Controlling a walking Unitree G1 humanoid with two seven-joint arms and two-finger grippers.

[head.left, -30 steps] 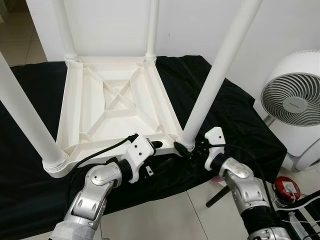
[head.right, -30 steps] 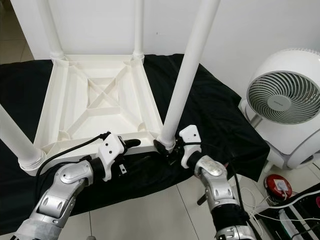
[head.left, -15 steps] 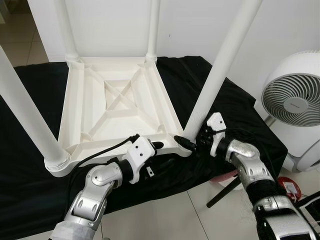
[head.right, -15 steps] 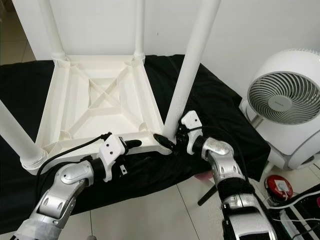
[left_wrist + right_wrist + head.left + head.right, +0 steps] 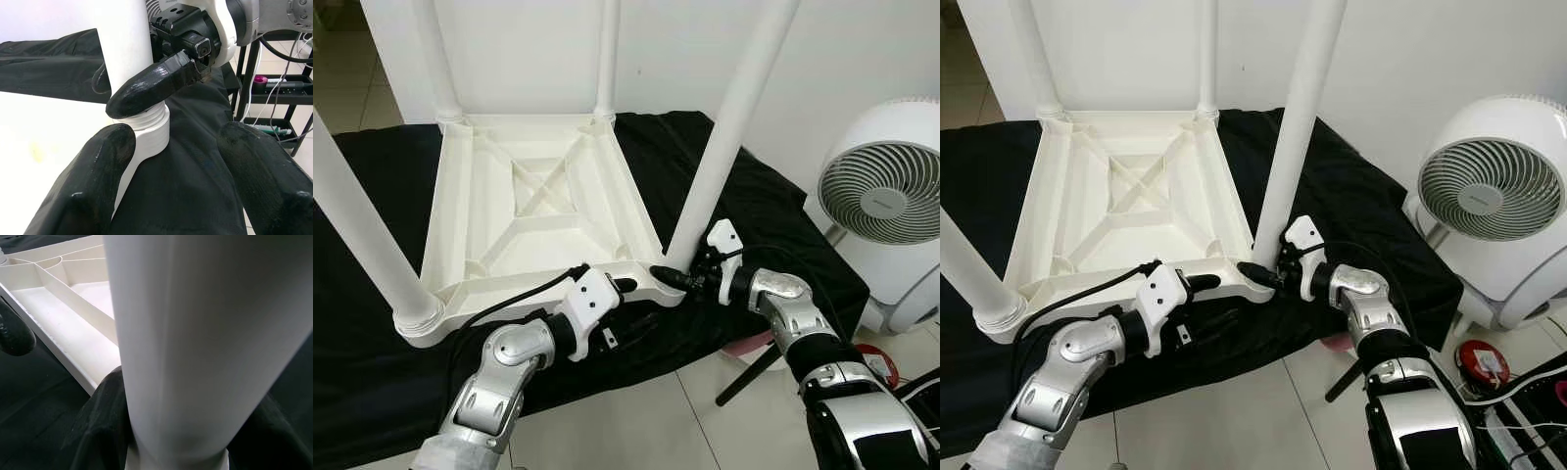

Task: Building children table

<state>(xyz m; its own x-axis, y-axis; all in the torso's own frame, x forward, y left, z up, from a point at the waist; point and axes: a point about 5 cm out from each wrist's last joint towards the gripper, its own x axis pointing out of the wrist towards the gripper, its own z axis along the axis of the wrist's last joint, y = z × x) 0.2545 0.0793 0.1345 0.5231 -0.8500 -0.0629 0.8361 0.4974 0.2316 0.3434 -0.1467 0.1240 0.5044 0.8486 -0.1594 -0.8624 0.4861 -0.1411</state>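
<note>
A white children's table [image 5: 460, 235] lies upside down on a black cloth [image 5: 773, 225], its legs pointing up. My right gripper [image 5: 677, 277] comes in from the right and is shut on the near right leg [image 5: 729, 108] just above its threaded socket. In the right wrist view the leg [image 5: 171, 333] sits between both fingers [image 5: 105, 421]. My left gripper [image 5: 628, 302] is open at the table's front rim, just left of that corner. One left finger [image 5: 105, 161] lies against the white rim, the other over the cloth. The right gripper's finger [image 5: 156, 83] crosses the leg base ahead.
A white floor fan [image 5: 881, 196] stands on the tiles to the right. A black leg of the work table and a red object [image 5: 1484, 362] stand on the floor by the cloth's edge. A white wall is close behind. The near left leg [image 5: 362, 235] rises beside my left arm.
My right gripper has turned beside the socket and closed around the near right leg, its forearm swinging level. The left gripper has stayed at the front rim.
</note>
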